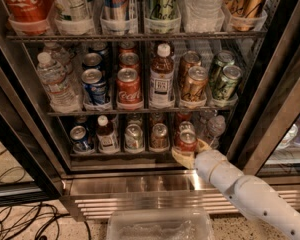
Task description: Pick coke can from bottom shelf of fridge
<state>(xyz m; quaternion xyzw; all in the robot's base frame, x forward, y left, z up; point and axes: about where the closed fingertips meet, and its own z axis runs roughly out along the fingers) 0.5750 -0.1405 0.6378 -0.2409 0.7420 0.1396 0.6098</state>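
Note:
The coke can (185, 140), red with a silver top, stands at the front right of the bottom shelf (120, 154) of the fridge (268, 115). My gripper (192, 152) reaches in from the lower right on its white arm and is shut on the can's lower half, one tan finger (182, 158) at its lower left and the other at its right. The can's base is hidden behind the gripper.
The bottom shelf also holds a blue can (79, 137), a brown bottle (106, 134), a silver can, a copper-brown can and a clear bottle (214, 127). Racks above are full of drinks. A clear plastic bin (160, 227) sits on the floor below; cables (20, 219) lie at left.

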